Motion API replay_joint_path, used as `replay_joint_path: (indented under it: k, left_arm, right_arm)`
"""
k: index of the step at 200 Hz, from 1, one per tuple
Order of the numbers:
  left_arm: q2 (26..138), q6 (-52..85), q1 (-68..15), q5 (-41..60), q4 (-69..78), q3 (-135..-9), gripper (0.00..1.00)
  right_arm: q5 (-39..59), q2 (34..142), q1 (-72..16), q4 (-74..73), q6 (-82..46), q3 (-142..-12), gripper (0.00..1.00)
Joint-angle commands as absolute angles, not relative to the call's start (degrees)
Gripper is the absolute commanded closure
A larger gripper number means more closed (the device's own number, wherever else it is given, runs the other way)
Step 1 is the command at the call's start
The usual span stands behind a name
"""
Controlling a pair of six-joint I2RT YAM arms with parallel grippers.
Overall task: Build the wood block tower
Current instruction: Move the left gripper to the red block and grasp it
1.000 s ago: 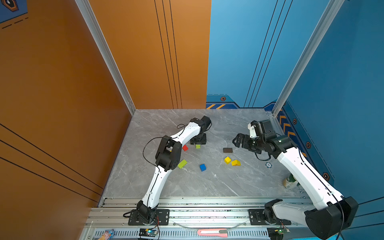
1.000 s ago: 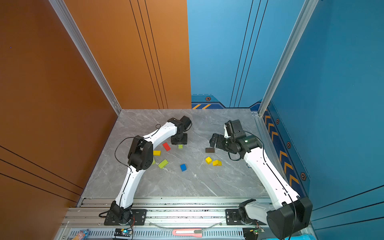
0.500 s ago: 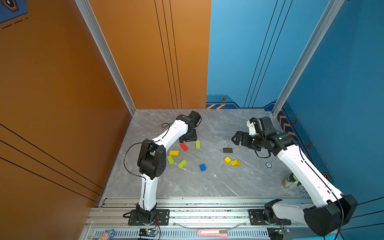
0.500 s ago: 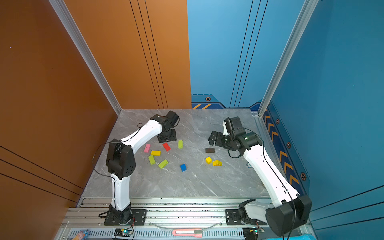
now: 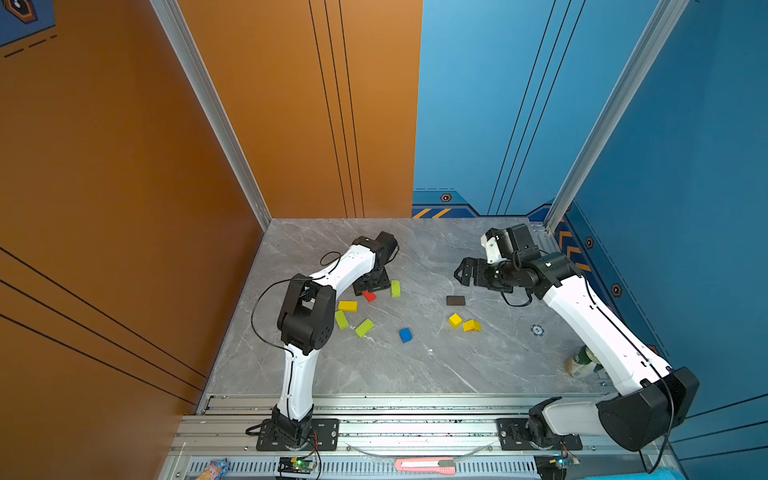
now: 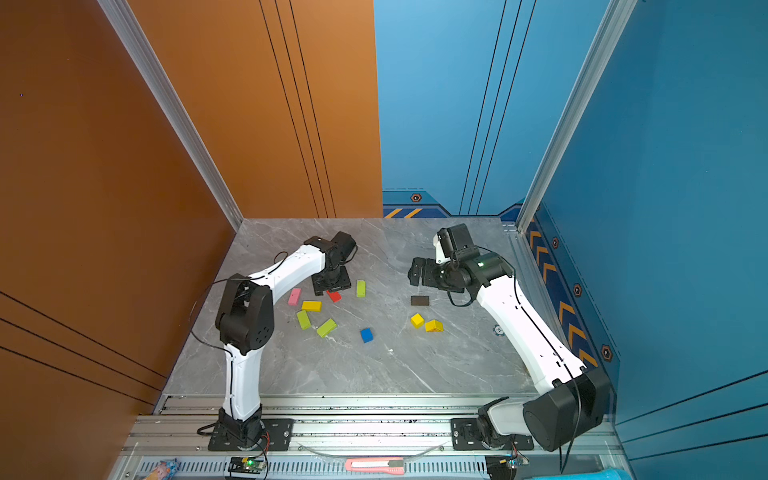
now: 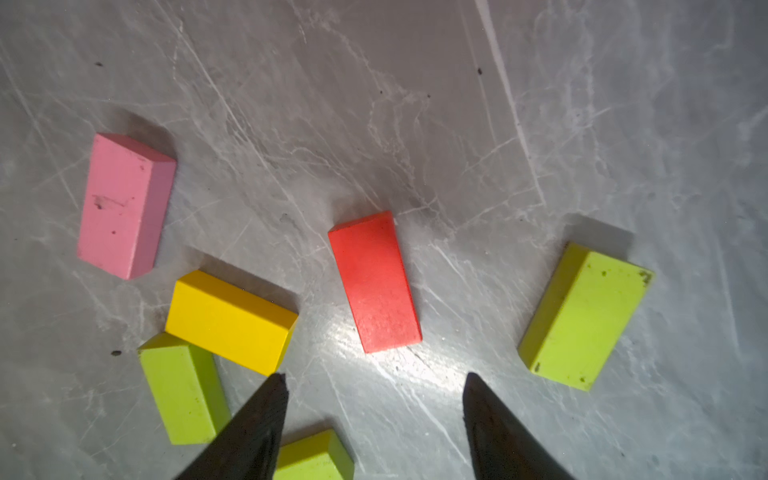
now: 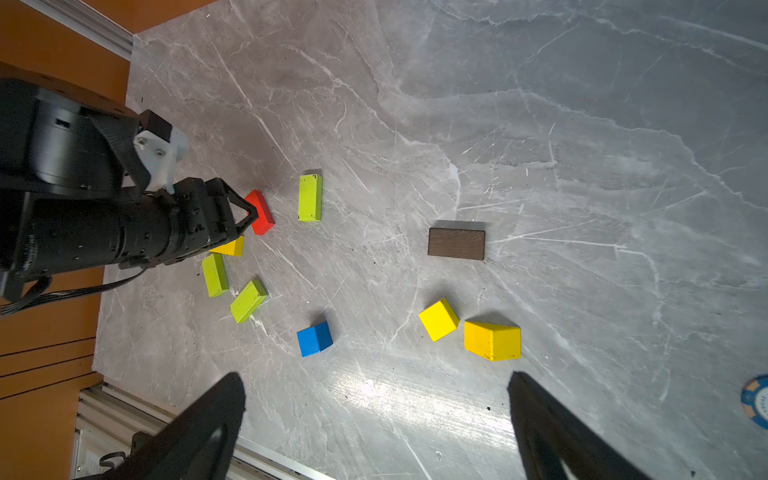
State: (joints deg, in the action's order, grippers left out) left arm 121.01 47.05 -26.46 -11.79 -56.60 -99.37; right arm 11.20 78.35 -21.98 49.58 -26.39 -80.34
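A pink utility knife (image 5: 424, 465) lies on the rail (image 5: 415, 419) below the front edge of the tabletop (image 5: 374, 370). At the front right corner, a green-and-white can (image 5: 578, 362) stands beside the right arm (image 5: 598, 328). A blue round disc (image 5: 537, 330) lies near the right edge, apart from the blocks.

The wood blocks lie singly on the tabletop, none resting on another.
- Nearest the front edge, at mid-width: the blue cube (image 5: 405, 335).
- To its right: the yellow cube (image 5: 455, 320) and the yellow triangular prism (image 5: 472, 326), just beside each other.
- Toward the left edge: the near lime-green bar (image 5: 365, 327) and the left lime-green bar (image 5: 341, 320).
- Beyond these: the yellow bar (image 5: 347, 306), its corner at the end of the left lime-green bar, and the pink bar (image 6: 294, 296), closest to the left edge.
- Beyond the yellow cube: the brown bar (image 5: 455, 300), lying flat.
- Farthest: the red bar (image 5: 369, 296) and the far lime-green bar (image 5: 395, 288).

The left gripper (image 7: 374, 382) points down over the red bar. Its jaws stand apart with nothing between them.

The right gripper (image 8: 376, 382) is held clear of the tabletop beyond the brown bar, toward the far right corner. Its jaws are spread wide and empty.
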Motion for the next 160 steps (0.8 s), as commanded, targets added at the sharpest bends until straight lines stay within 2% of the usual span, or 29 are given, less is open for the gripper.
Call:
replay_joint_path:
  k: [1,122,160]
  left_arm:
    - [122.8,49.1,-25.7,-12.1,-56.1,-98.9,0.31]
    - [127.2,49.7,-24.0,-10.5,-53.4,-99.7,0.38]
    - [128.1,49.3,-24.1,-9.6,-53.3,-100.7,0.52]
  right_arm:
    - [11.3,78.7,-22.1,51.8,-24.6,-81.7,0.0]
    - [12.4,79.3,-19.0,53.4,-22.9,-82.5,0.0]
    - [12.4,78.9,-18.7,54.1,-22.8,-82.1,0.0]
